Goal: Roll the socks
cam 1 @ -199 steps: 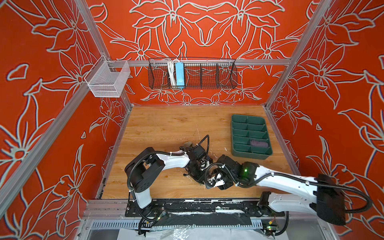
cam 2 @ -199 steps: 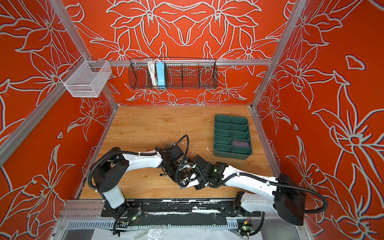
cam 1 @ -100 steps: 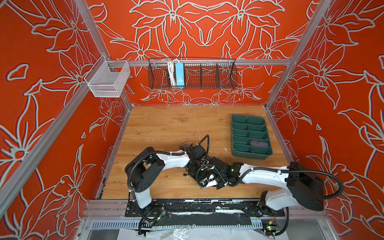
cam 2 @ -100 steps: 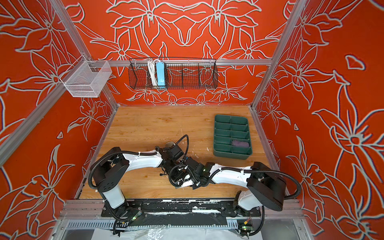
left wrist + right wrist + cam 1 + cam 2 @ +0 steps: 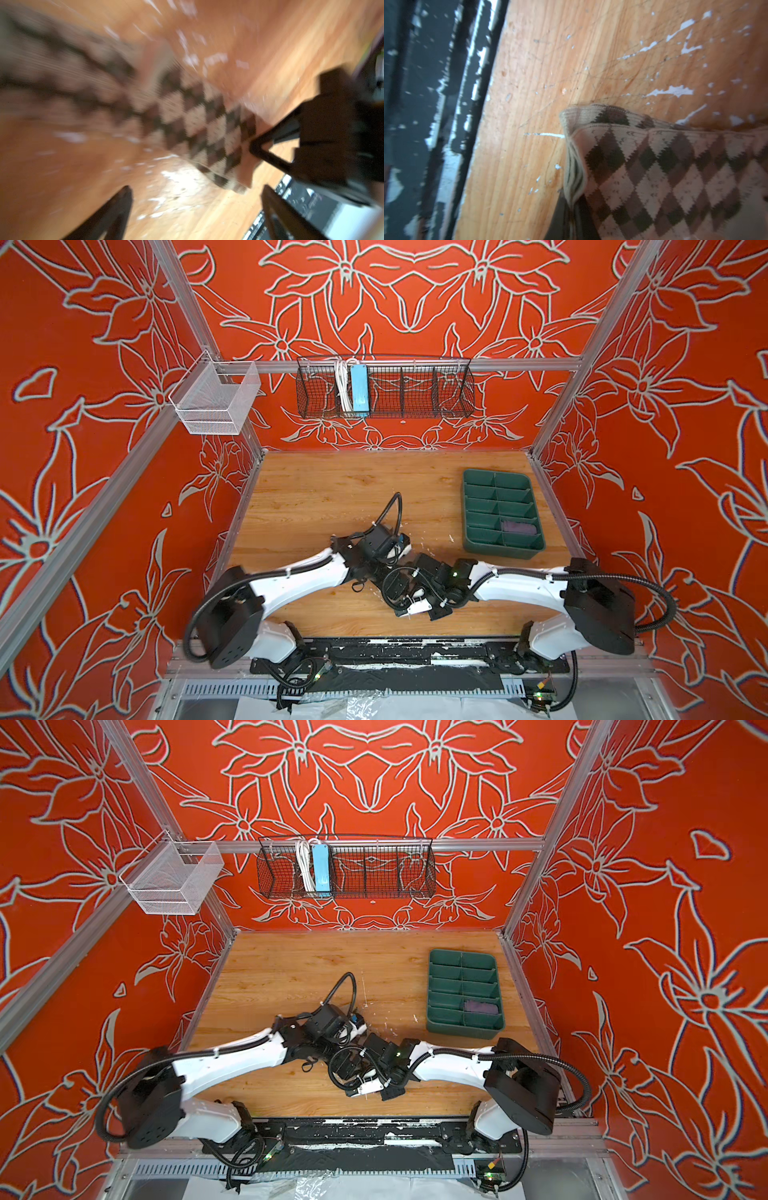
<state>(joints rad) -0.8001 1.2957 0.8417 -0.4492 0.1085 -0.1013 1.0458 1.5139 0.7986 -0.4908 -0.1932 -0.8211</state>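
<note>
Front rail (image 5: 436, 124): black, scuffed, running along table's near edge, close to R grip.
R gripper (image 5: 255, 145): pinching shut on argyle sock (image 5: 675, 176) at cuff.
Argyle sock: stretching over wooden table (image 5: 332, 497), near-centre, under both wrists.
L gripper (image 5: 196, 189): fingers standing apart just beside cuff, gripping nothing.
Crowding: both arms meeting mid-table, wrists almost touching.
Room: bare wood lying to the left & behind the arms.
Green tray (image 5: 478, 545): sitting far right, well apart, holding purple bundle (image 5: 518, 527).
Wire basket (image 5: 384, 389): hanging on back wall.

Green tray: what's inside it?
One purple fabric roll sits in the right column, second compartment from the near end of the green tray. Other compartments look empty. Anything beneath the roll is covered.
</note>
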